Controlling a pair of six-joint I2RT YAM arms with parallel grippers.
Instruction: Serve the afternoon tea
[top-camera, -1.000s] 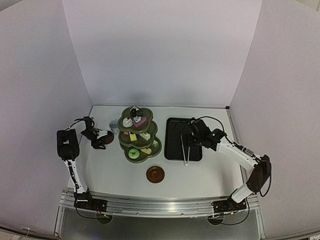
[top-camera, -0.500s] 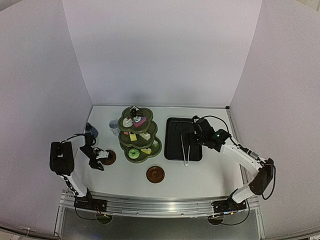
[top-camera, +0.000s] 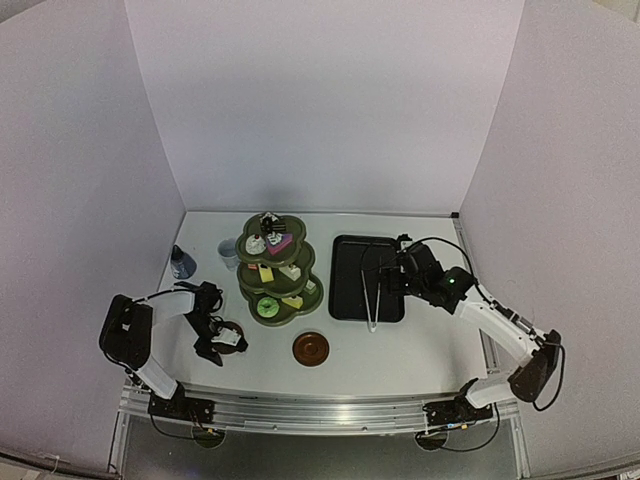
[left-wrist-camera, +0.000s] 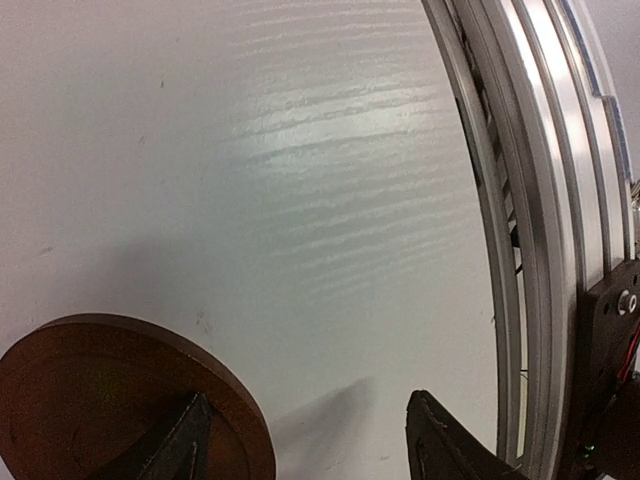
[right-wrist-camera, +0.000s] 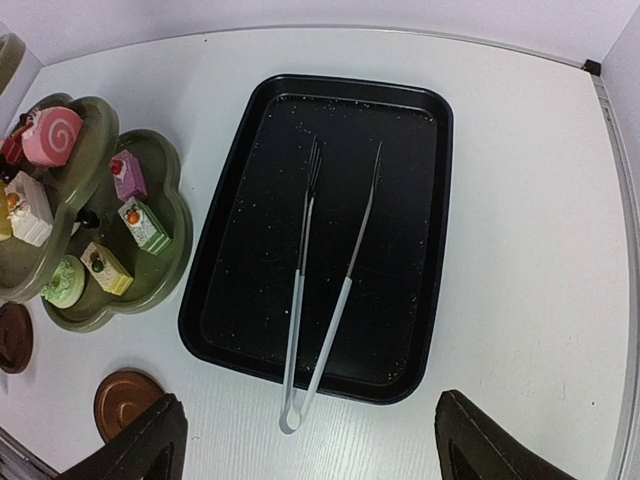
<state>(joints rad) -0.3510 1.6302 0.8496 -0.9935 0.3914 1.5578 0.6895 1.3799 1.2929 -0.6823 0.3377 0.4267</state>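
White table, 3-tier stand upright, coaster flat by left gripper

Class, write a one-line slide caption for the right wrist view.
Tongs lie across the black tray, cake stand to its left.

No readable text in any of my three views: no label, brand, number or sign legible on anything.
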